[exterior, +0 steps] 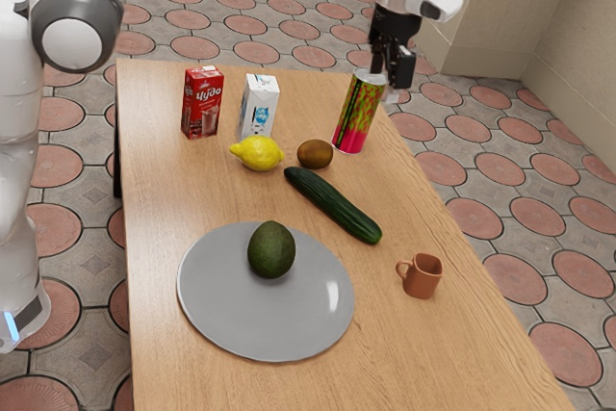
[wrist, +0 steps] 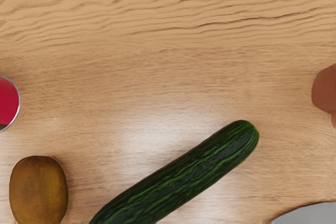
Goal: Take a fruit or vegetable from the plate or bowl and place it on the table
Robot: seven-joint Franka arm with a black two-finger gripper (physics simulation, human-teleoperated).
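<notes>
My claw hung beyond the tall can, near the far end of the table; I could not tell how wide it stood, but it had hold of nothing. The avocado sat on the round grey plate, towards the side facing the lemon. The tabletop was light brown wood, its wavy grain running lengthwise, with a pale sheen near the cucumber. On that wood stood a red carton, a white carton and a brown mug, and the kiwi lay between lemon and can. Around the table spread a floor of reddish rounded tiles set among grey ones, meeting a beige wall at the exterior view's upper right.
</notes>
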